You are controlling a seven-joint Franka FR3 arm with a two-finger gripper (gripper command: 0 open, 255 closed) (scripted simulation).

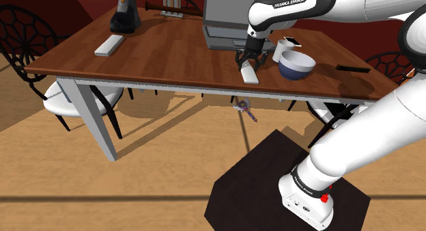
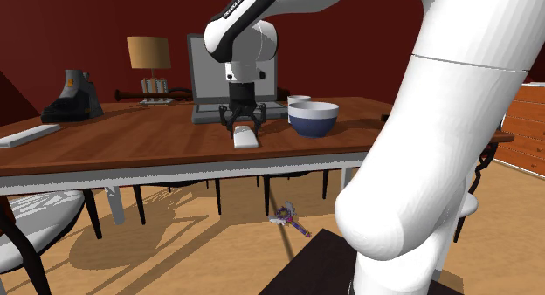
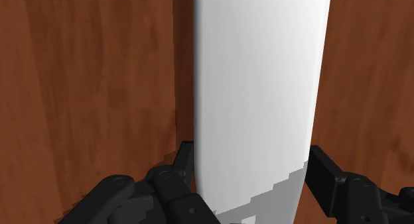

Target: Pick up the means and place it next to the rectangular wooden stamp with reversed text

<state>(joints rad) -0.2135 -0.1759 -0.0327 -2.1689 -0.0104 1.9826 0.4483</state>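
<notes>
Wooden table (image 1: 171, 55): dark brown top, grey legs, on a wood floor. White arm (image 1: 293, 7): reaches over the table's near edge. Grey laptop (image 1: 225, 18): open, behind the arm's hand. Blue bowl (image 1: 295, 65): white inside, to the shoulder view's right of the hand, near the front edge. Flat white block (image 1: 109, 45): far end of the table, well apart. White bar (image 1: 250, 76): the task's item, lying flat on the tabletop between laptop and front edge, beside the bowl. Gripper (image 1: 249, 63): pointing down over the bar's end, fingers (image 3: 322, 173) pressed against both long sides, pinching it.
</notes>
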